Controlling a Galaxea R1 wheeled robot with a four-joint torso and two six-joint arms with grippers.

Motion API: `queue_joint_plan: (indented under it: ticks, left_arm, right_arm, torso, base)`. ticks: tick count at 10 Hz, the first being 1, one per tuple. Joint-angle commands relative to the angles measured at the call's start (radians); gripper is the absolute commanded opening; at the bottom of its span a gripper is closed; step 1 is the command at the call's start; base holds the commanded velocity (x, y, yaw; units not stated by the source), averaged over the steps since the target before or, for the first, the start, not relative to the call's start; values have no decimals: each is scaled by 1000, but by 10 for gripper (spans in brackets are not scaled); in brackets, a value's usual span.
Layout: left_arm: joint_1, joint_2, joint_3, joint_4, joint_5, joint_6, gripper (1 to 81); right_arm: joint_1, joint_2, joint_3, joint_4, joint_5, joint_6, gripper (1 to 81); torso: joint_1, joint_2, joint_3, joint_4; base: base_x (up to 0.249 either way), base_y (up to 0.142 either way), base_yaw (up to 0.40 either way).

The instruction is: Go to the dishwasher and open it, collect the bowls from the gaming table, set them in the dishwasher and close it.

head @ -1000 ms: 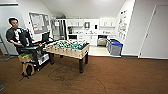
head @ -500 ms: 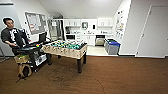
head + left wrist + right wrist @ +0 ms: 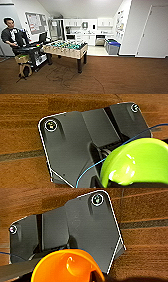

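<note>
A lime-green bowl (image 3: 135, 164) hangs close over the brown wood floor in the left wrist view, with my left gripper shut on its rim. An orange bowl (image 3: 66, 266) sits the same way in the right wrist view, held in my right gripper above the floor. In the head view the dishwasher (image 3: 99, 41) is far off, under the white kitchen counter at the back of the room. At this distance I cannot tell how its door stands. The gaming table is in view.
A green table-football table (image 3: 67, 48) stands between me and the kitchen, left of centre. A person (image 3: 12, 35) leans on a dark cart (image 3: 32, 53) at the left. Blue-lidded bins (image 3: 112, 47) stand beside the kitchen entry. A thin cable (image 3: 62, 76) loops on the floor.
The whole head view has shifted a little, so the camera has moved. The person is still beside the cart.
</note>
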Motion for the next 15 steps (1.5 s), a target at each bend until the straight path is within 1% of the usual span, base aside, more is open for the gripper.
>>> queue_joint_plan:
  ticks: [1, 10, 15]
  left_arm:
    - [-47, -15, 6, 10, 39, 5, 10]
    - [-47, -15, 6, 14, 39, 5, 10]
    - [-47, -12, 6, 14, 42, 5, 10]
  right_arm:
    - [54, -9, -4, -10, -47, -1, 10]
    - [55, -9, -4, -10, -47, -2, 10]
    - [55, -9, -5, -10, -47, -1, 10]
  torso:
    - [0, 0, 0, 0]
    - [-1, 0, 0, 0]
    - [-1, 0, 0, 0]
  base:
    - [0, 0, 0]
    - [95, 0, 0]
    - [104, -78, 0]
